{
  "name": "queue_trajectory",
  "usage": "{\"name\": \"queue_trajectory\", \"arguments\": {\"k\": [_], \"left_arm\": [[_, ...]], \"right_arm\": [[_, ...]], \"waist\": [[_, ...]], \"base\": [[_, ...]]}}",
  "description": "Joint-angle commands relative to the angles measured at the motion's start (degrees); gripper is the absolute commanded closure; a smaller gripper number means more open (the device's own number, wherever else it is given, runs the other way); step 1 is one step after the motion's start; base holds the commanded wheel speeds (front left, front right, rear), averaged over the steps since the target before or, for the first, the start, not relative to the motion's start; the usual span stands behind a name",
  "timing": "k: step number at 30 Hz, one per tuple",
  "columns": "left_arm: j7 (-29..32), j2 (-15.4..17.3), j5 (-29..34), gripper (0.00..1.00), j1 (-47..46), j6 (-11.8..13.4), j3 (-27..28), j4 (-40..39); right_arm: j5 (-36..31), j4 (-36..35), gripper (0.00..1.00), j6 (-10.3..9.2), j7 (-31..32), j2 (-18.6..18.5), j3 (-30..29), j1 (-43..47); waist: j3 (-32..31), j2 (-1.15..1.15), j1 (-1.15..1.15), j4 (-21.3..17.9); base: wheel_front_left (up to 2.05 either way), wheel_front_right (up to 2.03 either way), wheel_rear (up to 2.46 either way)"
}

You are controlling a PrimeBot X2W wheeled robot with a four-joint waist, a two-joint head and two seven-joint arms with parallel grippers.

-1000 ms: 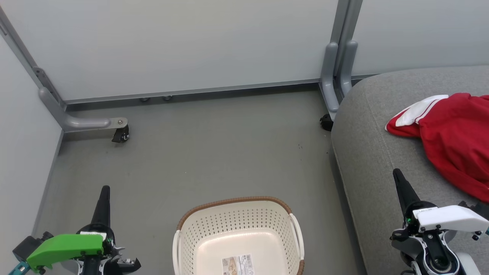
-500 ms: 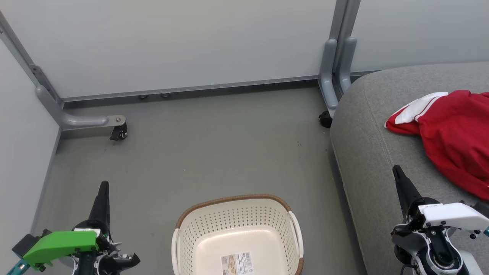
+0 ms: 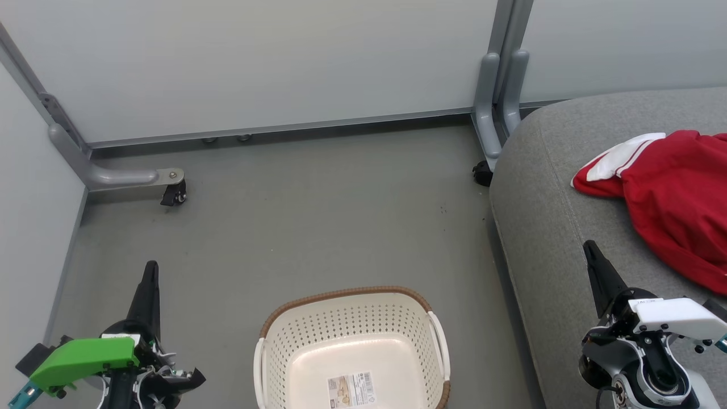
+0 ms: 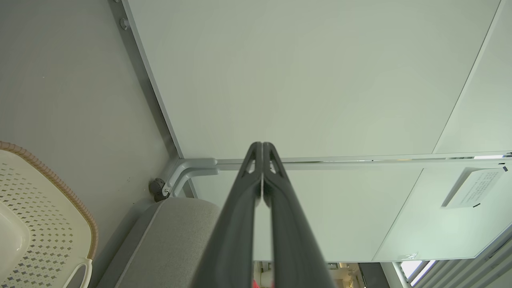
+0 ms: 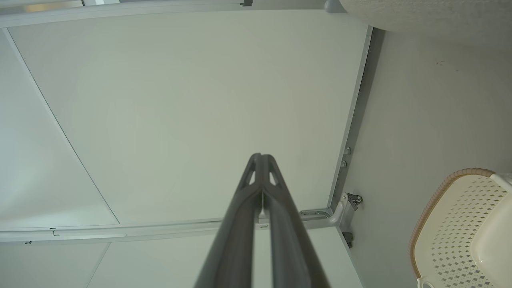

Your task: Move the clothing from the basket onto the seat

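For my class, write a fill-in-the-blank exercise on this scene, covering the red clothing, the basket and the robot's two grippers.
1. The red clothing lies on the grey ____.
2. The cream basket has a woven-look rim coloured ____.
3. The left gripper and the right gripper are both ____ and hold nothing.

Missing words: seat; brown; shut.
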Motion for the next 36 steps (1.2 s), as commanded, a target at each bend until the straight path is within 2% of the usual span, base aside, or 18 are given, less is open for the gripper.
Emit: {"name": "queue_trajectory", "arguments": {"k": [1,36], "left_arm": [[0.3,0.4,-0.2,1.00,-0.7,-0.4,0.1,-0.1],[0.2,0.4,-0.2,1.00,-0.7,-0.4,0.1,-0.1]], "right_arm": [[0.1,0.1,1.00,0.02,0.3,0.0,-0.2,-0.3],[-0.3,0.1,1.00,0.02,0.6,0.2,-0.5,-0.4]], "waist": [[0.0,0.00,0.00,0.0],[0.0,0.00,0.00,0.0]], "base": [[0.00,0.00,0.00],[0.00,0.00,0.00]]}}
